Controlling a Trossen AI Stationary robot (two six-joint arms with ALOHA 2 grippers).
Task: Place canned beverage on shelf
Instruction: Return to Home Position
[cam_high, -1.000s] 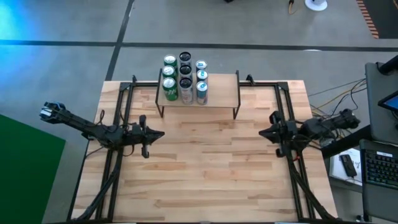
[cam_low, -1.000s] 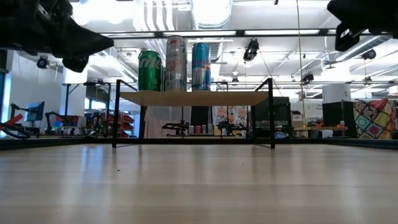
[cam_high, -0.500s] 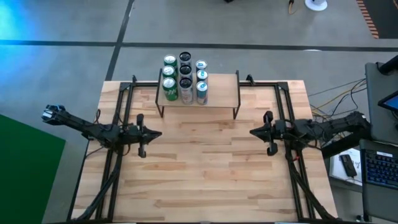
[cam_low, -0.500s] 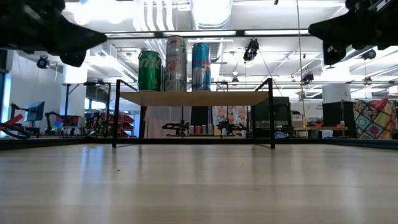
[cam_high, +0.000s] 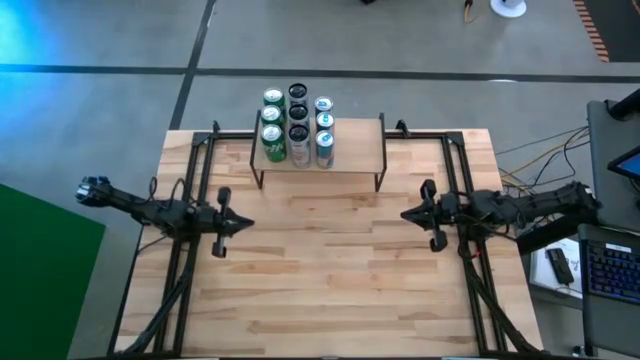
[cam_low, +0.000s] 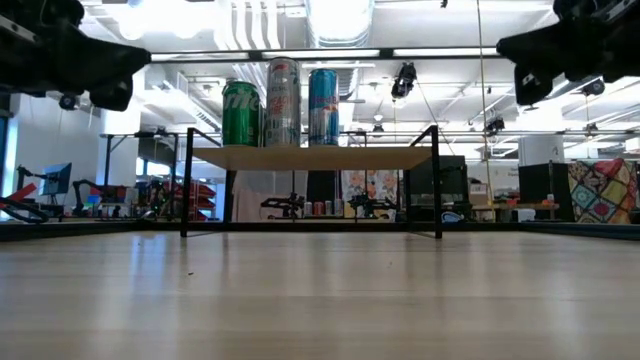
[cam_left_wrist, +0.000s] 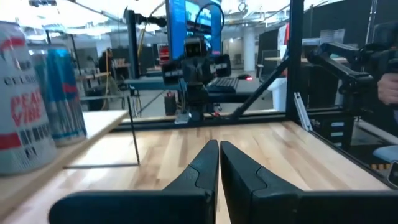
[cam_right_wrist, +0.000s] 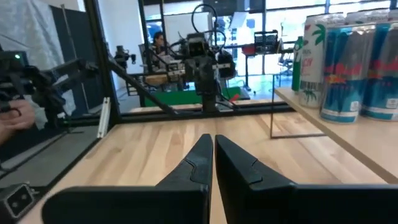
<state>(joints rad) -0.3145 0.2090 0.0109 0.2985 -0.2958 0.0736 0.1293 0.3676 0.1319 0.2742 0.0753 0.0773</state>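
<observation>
The shelf (cam_high: 355, 147) stands at the table's far edge on thin black legs, its wooden top (cam_low: 320, 157) raised above the table. Several cans stand upright in rows on its left half: green (cam_high: 272, 132), dark-topped (cam_high: 298, 125) and blue-silver (cam_high: 324, 132). From the low view I see a green can (cam_low: 241, 113), a white-red can (cam_low: 283, 102) and a blue can (cam_low: 323, 106). My left gripper (cam_high: 246, 224) hovers shut and level at the table's left side, pointing right. My right gripper (cam_high: 404, 213) hovers shut at the right side, pointing left. Both are empty, their fingers together (cam_left_wrist: 218, 149) (cam_right_wrist: 212, 142).
Black frame rails (cam_high: 190, 200) (cam_high: 465, 190) run along both sides of the table. The shelf's right half is bare wood. A laptop and keyboard (cam_high: 610, 260) sit off the table's right edge. A person's hand (cam_right_wrist: 15, 115) shows beyond the table's side.
My left gripper has drawn back toward the table's left and near edges, staying shut. My right gripper has reached a little toward the table's middle and sunk slightly, then held still. The cans and shelf have not moved.
</observation>
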